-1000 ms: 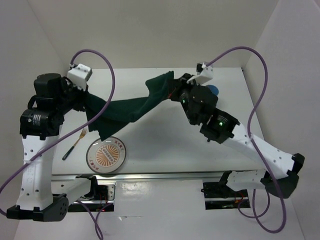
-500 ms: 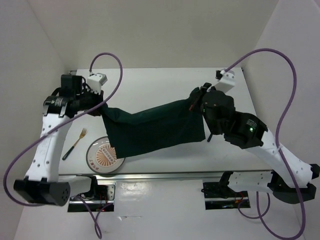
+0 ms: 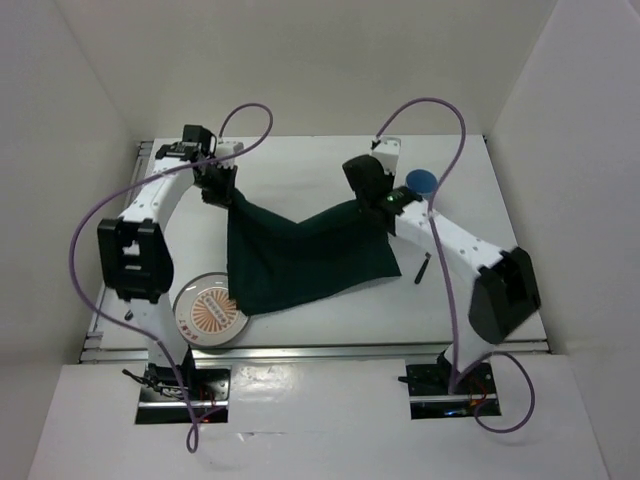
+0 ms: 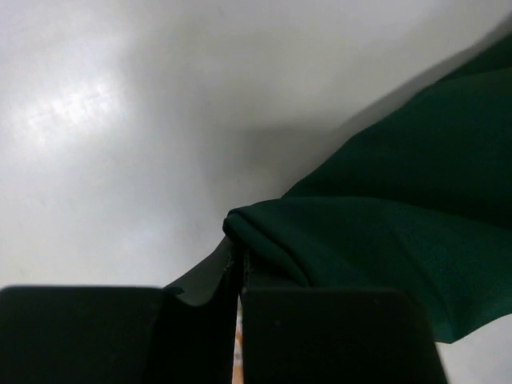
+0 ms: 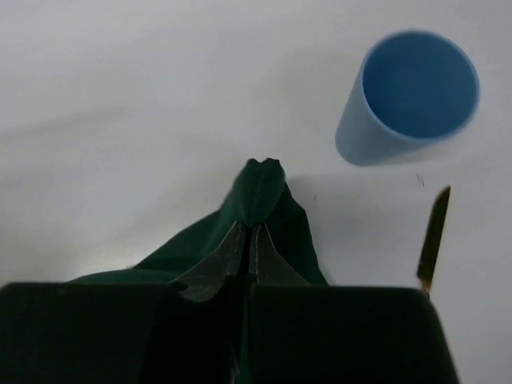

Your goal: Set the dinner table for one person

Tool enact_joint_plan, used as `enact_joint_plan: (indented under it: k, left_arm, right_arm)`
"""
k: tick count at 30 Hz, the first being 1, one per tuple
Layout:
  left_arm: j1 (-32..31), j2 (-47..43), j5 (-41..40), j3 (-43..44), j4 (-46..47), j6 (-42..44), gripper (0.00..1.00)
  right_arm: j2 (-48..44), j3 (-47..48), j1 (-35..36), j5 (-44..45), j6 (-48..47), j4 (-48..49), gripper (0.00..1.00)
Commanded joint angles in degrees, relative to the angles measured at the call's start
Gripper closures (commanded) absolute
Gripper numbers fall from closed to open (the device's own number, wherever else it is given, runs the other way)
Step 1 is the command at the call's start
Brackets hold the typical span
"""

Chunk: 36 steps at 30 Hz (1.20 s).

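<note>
Far mat (image 3: 300, 255) corners pinched tight, one each, by left gripper (image 4: 238, 258) and right gripper (image 5: 250, 240); likely stretching it to spread flat. Mat sags onto worktop (image 3: 300, 160) beneath both arms, near corner overlapping plate (image 3: 200, 312). Cup (image 5: 412, 92) and knife (image 5: 432, 240) beside right gripper.

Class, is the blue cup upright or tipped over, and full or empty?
Upright and empty: the cup stands on the table with its round mouth facing up, and only blue shows inside.

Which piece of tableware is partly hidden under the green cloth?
The round plate with the orange pattern; the cloth overlaps its right edge, while the blue cup and the knife lie apart from it.
</note>
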Motion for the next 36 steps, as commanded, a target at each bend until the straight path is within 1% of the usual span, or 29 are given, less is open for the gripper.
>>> enact_joint_plan:
  k: [1, 2, 3, 4, 5, 6, 7, 8, 9, 10, 11, 13, 15, 16, 19, 20, 21, 22, 26, 27, 28, 29, 30, 31, 34, 35, 36]
  left_arm:
    - [1.6, 10.2, 0.0, 10.1, 3.6, -2.2, 1.00]
    - [1.6, 13.1, 0.0, 12.9, 3.6, -3.0, 1.00]
    - [2.3, 18.7, 0.6, 18.6, 2.9, -3.5, 1.00]
    - [2.9, 21.4, 1.8, 21.8, 2.0, -3.5, 1.00]
    - [2.9, 23.9, 1.8, 24.9, 1.1, -4.0, 1.00]
    - [3.5, 26.3, 1.8, 28.0, -0.4, -4.5, 0.96]
    - [4.0, 28.5, 1.8, 33.4, -1.1, -5.6, 0.72]
    - [4.0, 31.7, 1.3, 35.5, -1.1, -6.2, 0.59]
    - [4.0, 32.5, 0.4, 37.1, -1.1, -6.2, 0.43]
    - [4.5, 32.5, -1.0, 37.8, -0.3, -6.7, 0.29]
    - [4.5, 32.5, -3.3, 37.3, 0.2, -6.7, 0.02]
    - [6.6, 30.0, -3.3, 35.2, 1.4, -7.7, 0.00]
    - [8.2, 28.1, -0.9, 34.5, 1.9, -8.8, 0.00]
    - [8.9, 26.7, -0.9, 33.9, 1.9, -8.8, 0.00]
    - [9.5, 24.0, -1.7, 30.8, 0.1, -6.7, 0.00]
    - [9.5, 21.3, -1.7, 26.5, 0.1, -5.7, 0.00]
    - [9.5, 19.8, -0.5, 23.8, -0.5, -3.3, 0.00]
    - [9.5, 17.1, 0.1, 18.1, -0.5, -1.6, 0.00]
    - [8.8, 13.6, 0.6, 8.3, -1.6, 2.0, 0.00]
    - [7.6, 12.9, -0.3, 4.1, -1.6, 2.7, 0.00]
    - [7.0, 11.5, -1.6, 2.1, -0.3, 3.4, 0.00]
    - [6.5, 10.9, -1.6, 0.6, 0.7, 4.1, 0.00]
    - [5.8, 10.8, -1.6, -0.5, 1.6, 4.2, 0.00]
    - [4.6, 10.3, -2.1, -1.0, 2.2, 4.2, 0.00]
    - [2.8, 11.5, -6.3, -1.5, 3.1, 3.5, 0.00]
    - [2.3, 11.5, -9.3, -2.2, 3.1, 3.0, 0.00]
    - [2.3, 12.4, -9.3, -2.2, 3.1, 2.4, 0.00]
  right_arm:
    - [9.4, 10.2, -4.8, -3.9, -4.7, 10.3, 1.00]
    - [12.4, 12.7, -5.7, -3.9, -4.7, 9.6, 1.00]
    - [17.6, 17.4, -7.1, -4.6, -4.7, 8.7, 0.98]
    - [19.9, 19.7, -7.7, -5.1, -5.2, 8.1, 0.89]
    - [22.0, 22.0, -7.7, -6.2, -5.2, 8.1, 0.72]
    - [23.9, 24.3, -8.5, -6.2, -5.9, 7.2, 0.42]
    - [27.0, 28.7, -8.5, -6.9, -7.5, 6.7, 0.37]
    - [28.0, 30.7, -8.5, -7.4, -9.0, 6.6, 0.35]
    - [28.7, 32.3, -8.5, -7.4, -10.4, 6.1, 0.35]
    - [28.7, 34.4, -7.2, -7.4, -13.0, 6.1, 0.30]
    - [28.7, 34.4, -7.2, -7.4, -14.5, 6.8, 0.27]
    - [26.1, 34.9, -5.6, -7.4, -16.4, 6.8, 0.26]
    - [24.0, 34.4, -5.6, -9.4, -16.9, 4.6, 0.26]
    - [22.8, 33.5, -5.6, -12.4, -16.9, 3.4, 0.26]
    - [17.8, 29.6, -5.6, -19.4, -13.7, -4.1, 0.26]
    - [14.9, 28.1, -5.6, -21.0, -12.7, -7.9, 0.26]
    - [13.1, 23.2, -5.6, -22.4, -10.9, -9.2, 0.26]
    - [9.3, 16.9, -5.6, -25.0, -8.1, -11.0, 0.26]
    - [1.6, 4.6, -5.6, -29.8, -1.8, -13.3, 0.26]
    - [-1.7, 1.7, -5.6, -31.0, -0.5, -13.3, 0.26]
    - [-3.1, -3.5, -6.1, -32.2, 1.7, -12.3, 0.26]
    - [-4.4, -5.9, -6.1, -34.6, 2.4, -11.5, 0.26]
    - [-5.4, -7.9, -7.2, -36.1, 3.3, -10.6, 0.22]
    - [-6.7, -11.2, -9.2, -37.4, 4.5, -8.7, 0.22]
    - [-7.4, -14.6, -11.6, -38.8, 4.5, -4.7, 0.22]
    - [-7.4, -16.1, -12.2, -38.8, 4.5, -3.7, 0.18]
    - [-7.4, -16.9, -13.1, -40.7, 4.5, -2.9, 0.18]
